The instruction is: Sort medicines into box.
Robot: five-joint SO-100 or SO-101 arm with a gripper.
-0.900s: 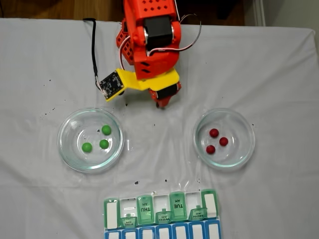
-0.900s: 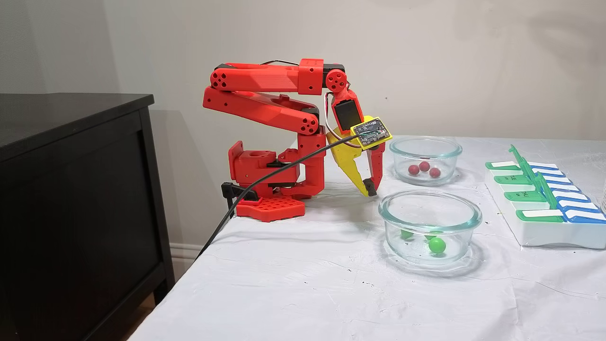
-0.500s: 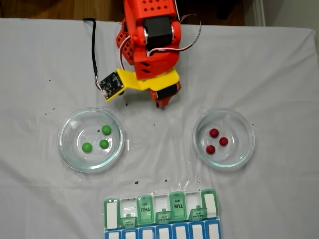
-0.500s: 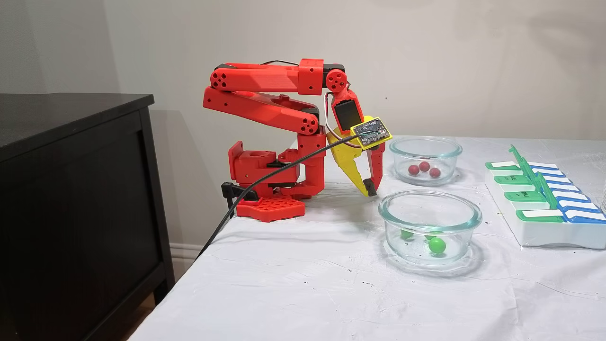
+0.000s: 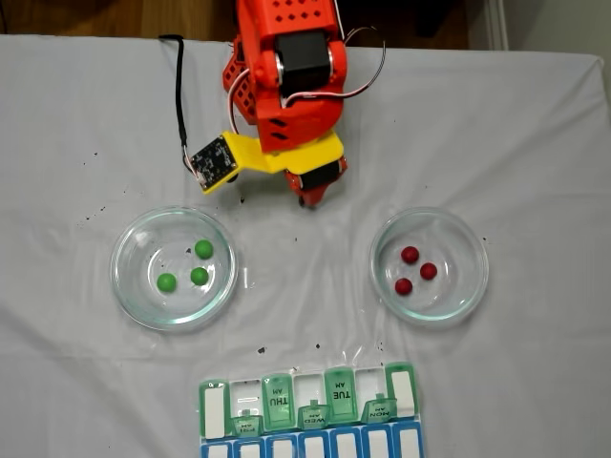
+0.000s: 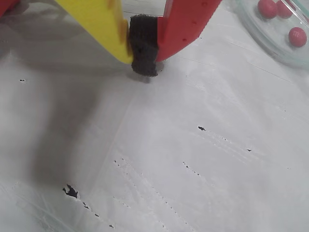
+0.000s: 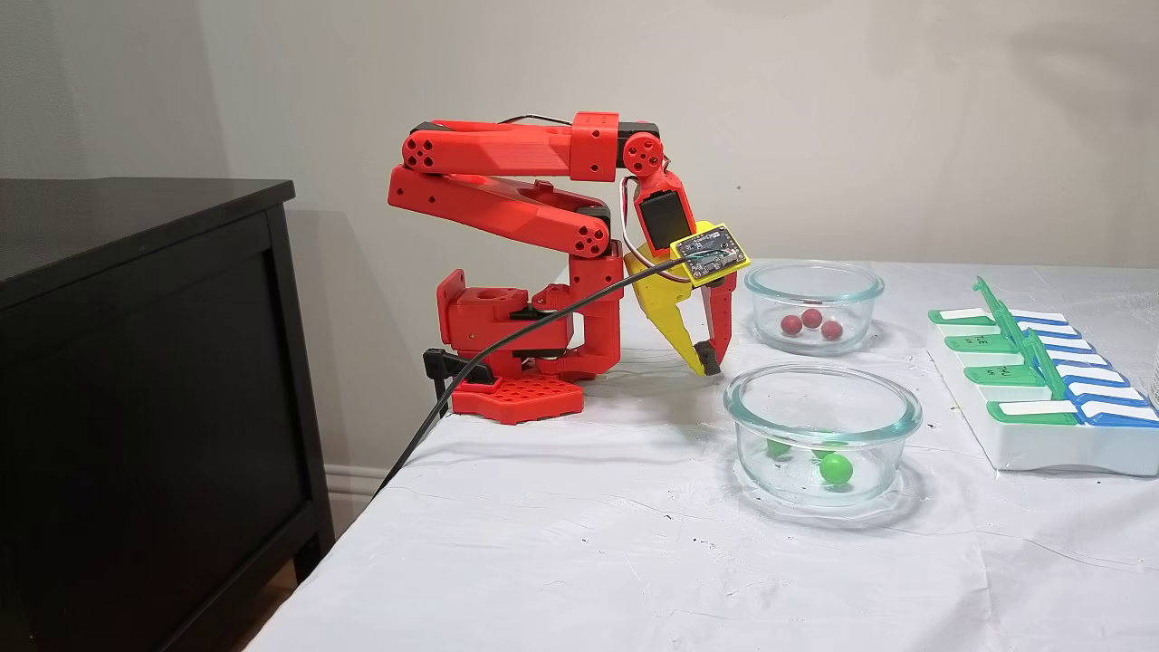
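Three green medicines [image 5: 190, 269] lie in the left glass dish [image 5: 128, 286] in a fixed view from above, and three dark red medicines [image 5: 415, 271] lie in the right dish [image 5: 473, 286]. The box [image 5: 310, 412] sits at the near edge with several green lids raised. My gripper [image 5: 308, 200] hangs folded close to the red arm's base, between and behind the dishes. In the wrist view its yellow and red fingers press together on their black foam pad [image 6: 144, 44], shut and holding nothing, just above the cloth. From the side, the gripper [image 7: 707, 368] is tilted down beside the green dish [image 7: 822, 398].
A white cloth [image 5: 535, 143] covers the table and carries small dark specks. A black cable [image 5: 179, 86] runs from the wrist camera board toward the back. From the side, a black cabinet [image 7: 136, 380] stands past the table's edge.
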